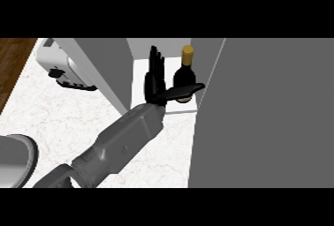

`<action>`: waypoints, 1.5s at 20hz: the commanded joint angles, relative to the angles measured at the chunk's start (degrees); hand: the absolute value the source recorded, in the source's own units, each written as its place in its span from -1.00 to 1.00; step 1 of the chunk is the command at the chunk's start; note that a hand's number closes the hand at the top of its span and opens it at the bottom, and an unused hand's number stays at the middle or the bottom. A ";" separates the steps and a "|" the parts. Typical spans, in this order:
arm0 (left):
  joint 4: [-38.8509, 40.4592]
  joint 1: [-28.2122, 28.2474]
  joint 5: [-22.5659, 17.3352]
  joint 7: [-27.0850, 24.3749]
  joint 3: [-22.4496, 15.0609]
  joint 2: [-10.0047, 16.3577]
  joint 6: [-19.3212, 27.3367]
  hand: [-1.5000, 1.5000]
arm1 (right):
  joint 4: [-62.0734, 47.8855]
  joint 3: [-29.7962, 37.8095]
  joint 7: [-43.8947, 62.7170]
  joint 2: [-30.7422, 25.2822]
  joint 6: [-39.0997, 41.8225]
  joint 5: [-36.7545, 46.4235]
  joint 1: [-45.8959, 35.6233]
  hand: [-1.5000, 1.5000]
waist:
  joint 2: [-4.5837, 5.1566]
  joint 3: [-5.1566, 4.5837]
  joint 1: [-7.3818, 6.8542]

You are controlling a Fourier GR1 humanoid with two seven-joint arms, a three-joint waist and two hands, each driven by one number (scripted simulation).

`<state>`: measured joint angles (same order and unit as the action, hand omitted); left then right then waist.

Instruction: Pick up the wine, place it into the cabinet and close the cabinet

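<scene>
On the white marbled counter, grey open cabinet at upper centre: left hand, fingers straight, thumb across the dark gold-capped wine bottle.

cam: head | dir: steep dwn onto counter + cabinet | rng: close | views: 1

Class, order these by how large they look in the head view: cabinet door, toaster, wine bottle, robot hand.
1. cabinet door
2. toaster
3. robot hand and wine bottle: alike in length and overlapping, so unranked.
</scene>
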<state>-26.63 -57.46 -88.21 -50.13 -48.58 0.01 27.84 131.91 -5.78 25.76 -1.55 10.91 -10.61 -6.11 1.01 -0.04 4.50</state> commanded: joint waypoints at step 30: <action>-32.29 22.87 20.54 1.07 -3.21 9.96 0.29 -1.00 | 3.51 -5.28 -0.26 1.41 -5.48 7.84 3.33 -1.00 | -1.12 0.02 -4.64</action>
<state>-55.97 -37.19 -70.58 -50.82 -51.77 6.66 31.48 134.85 -4.82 27.22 -2.28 8.55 -8.67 -4.05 -0.13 0.01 -0.12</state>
